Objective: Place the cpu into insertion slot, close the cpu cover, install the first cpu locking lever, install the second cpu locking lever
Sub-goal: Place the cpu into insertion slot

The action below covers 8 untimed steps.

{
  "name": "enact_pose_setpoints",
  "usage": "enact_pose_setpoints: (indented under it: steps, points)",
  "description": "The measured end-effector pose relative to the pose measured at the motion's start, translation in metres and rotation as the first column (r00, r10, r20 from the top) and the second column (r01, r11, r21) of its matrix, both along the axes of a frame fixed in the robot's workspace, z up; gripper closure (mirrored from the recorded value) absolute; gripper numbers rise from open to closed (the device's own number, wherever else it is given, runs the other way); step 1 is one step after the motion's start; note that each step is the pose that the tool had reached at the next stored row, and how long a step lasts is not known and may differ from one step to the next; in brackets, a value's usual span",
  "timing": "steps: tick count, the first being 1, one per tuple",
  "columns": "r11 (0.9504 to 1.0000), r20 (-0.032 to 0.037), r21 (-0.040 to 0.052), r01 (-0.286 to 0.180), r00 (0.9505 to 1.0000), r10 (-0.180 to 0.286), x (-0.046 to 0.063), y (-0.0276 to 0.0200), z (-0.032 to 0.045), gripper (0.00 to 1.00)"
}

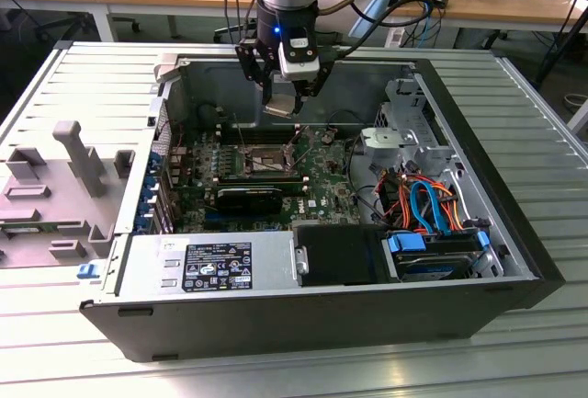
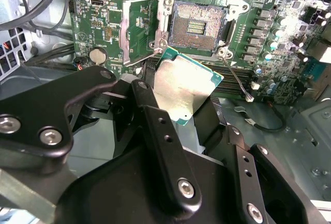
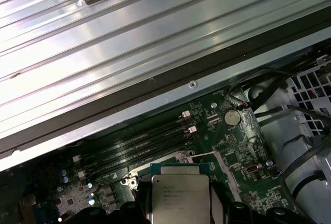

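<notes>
Gripping the cpu (image 2: 181, 87) with narrowed jaws, pinched at two opposite edges of its green rim. Carried in the air above the motherboard (image 2: 103, 22), just beside the insertion slot (image 2: 199, 27) and not yet seated in it. Open to receive: cpu cover (image 2: 124, 32) swung back off the slot on its hinge, one locking lever (image 2: 235, 76) standing free at a corner of the slot.

Judged light, thin and stiff, with a smooth metal top that looks likely to slip under a flat pinch. Probably fragile on the contact face, and the slot's fine pins more so (a skewed drop could bend them). Best taken as held here, by the bare edges, leaving top and underside untouched.

Rows of small grey print on the metal top in the first wrist view (image 3: 178, 195), left unread. A dark label (image 1: 218, 266) with white print on the grey box along the near edge of the computer case (image 1: 276, 320), also left unread. Further out, memory slots (image 3: 139, 146) along the board's edge, a coin cell (image 3: 231, 116) near a corner, and the ribbed metal worktop (image 1: 533, 113) under the case
</notes>
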<state>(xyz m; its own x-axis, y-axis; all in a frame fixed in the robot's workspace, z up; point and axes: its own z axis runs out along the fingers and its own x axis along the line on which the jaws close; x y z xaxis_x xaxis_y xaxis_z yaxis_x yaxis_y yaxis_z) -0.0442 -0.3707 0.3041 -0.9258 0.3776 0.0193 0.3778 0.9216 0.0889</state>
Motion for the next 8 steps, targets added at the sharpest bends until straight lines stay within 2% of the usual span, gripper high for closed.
enact_pose_setpoints:
  steps: [8]
  points:
    - [1.0, 0.0, 0.0, 0.007, 1.0, -0.007, 0.0, 0.0, -0.0001, 0.46]
